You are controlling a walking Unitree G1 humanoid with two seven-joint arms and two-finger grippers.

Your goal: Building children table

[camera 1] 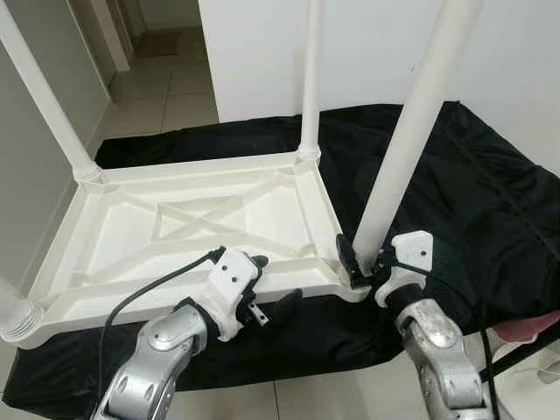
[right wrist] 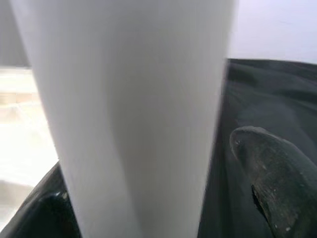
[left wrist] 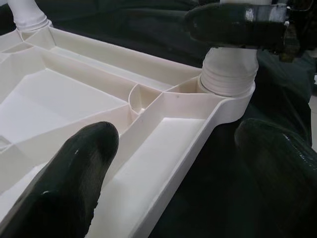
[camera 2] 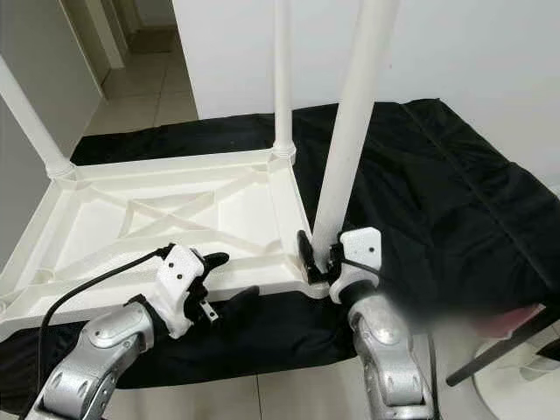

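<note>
- The upturned white table top (camera 1: 184, 223) lies at frame centre-left on a black cloth (camera 1: 472, 192); no writing shows.
- Right gripper (camera 1: 367, 262), lower right, is open around the leg (camera 1: 411, 131) at its base.
- Left gripper (camera 1: 271, 284), lower centre, spreads wide astride the table's near rim.

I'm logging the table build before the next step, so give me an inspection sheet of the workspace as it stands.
Surface: black cloth spread over a table on the tiled floor.
Job's things: white tabletop lies upside down on the cloth, ribs up; three legs stand in corner sockets; a fourth leg sits at the near right corner socket.
Clutter: a pink item at the right edge, too cut off to identify.
Grippers: right gripper open around the fourth leg's base; left gripper open, straddling the tabletop's near rim.
Cables: black cable runs along the left arm.
Surroundings: white wall behind, hallway at far left.
</note>
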